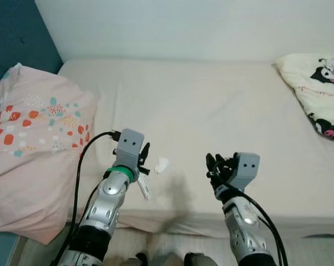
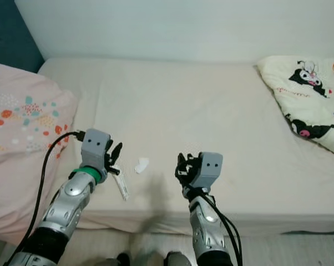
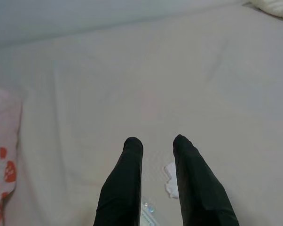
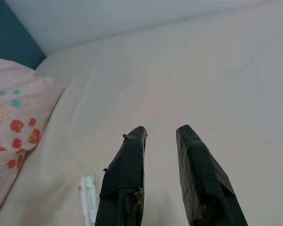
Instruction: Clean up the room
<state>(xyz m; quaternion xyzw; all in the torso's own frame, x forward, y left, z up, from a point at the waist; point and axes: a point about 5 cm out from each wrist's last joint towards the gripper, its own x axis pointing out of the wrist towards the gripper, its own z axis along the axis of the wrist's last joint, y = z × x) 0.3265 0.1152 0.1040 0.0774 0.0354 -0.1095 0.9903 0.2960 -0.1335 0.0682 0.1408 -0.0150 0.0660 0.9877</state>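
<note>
Raised over the near edge of a cream bed (image 1: 211, 111): two silver arms, both grippers empty. Left gripper (image 1: 146, 158) held with fingers (image 3: 125, 179) parted by a narrow gap, gripping nothing. Just beyond its fingertips, on the sheet, a small crumpled white tissue (image 1: 162, 164); just below and beside it, near the mattress edge, a slim white tube-like wrapper (image 1: 144, 189), apart from the tissue. From the left wrist camera, tissue seen peeking beside one finger, wrapper between the finger bases. Right gripper (image 1: 216, 165) hovering off to the right of the tissue, well apart from it, fingers (image 4: 198, 174) likewise narrowly parted and empty. From the right wrist camera, wrapper visible beside one finger. To the left of the left arm, a pink pillow (image 1: 28, 144) with red and teal spots. Far right of the right gripper, at the bed's corner, a pale blanket (image 1: 317, 88) printed with black cartoon figures. Beyond both grippers, a white wall (image 1: 183, 27).
</note>
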